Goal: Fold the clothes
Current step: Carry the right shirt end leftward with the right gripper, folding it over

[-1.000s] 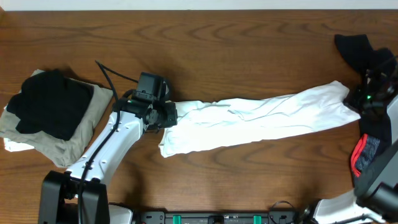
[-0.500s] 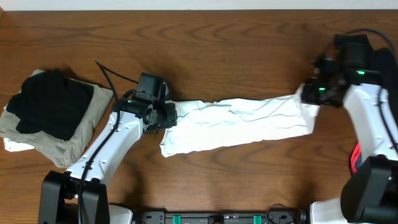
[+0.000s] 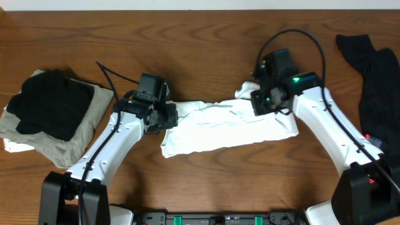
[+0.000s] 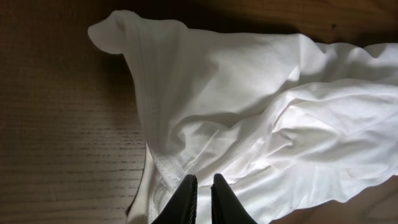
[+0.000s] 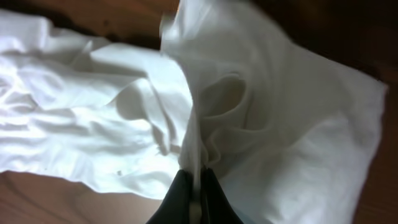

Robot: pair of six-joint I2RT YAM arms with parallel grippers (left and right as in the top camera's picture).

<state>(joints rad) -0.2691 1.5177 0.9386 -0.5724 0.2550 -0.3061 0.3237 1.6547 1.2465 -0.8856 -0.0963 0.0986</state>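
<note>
- Left arm (image 3: 115, 142): white shell links, black joints, thin black cable alongside.
- Right arm (image 3: 330, 122): same white and black, small green lights near the wrist, black cable.
- Left claw (image 4: 201, 185), right claw (image 5: 194, 182): slim black tapered fingers.

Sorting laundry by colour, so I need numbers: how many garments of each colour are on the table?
White: 1, white T-shirt
Black: 2, black garment atop the left pile and black garment at right
Tan: 1, tan garment
Total: 4; a white edge under the pile is unclear
</note>
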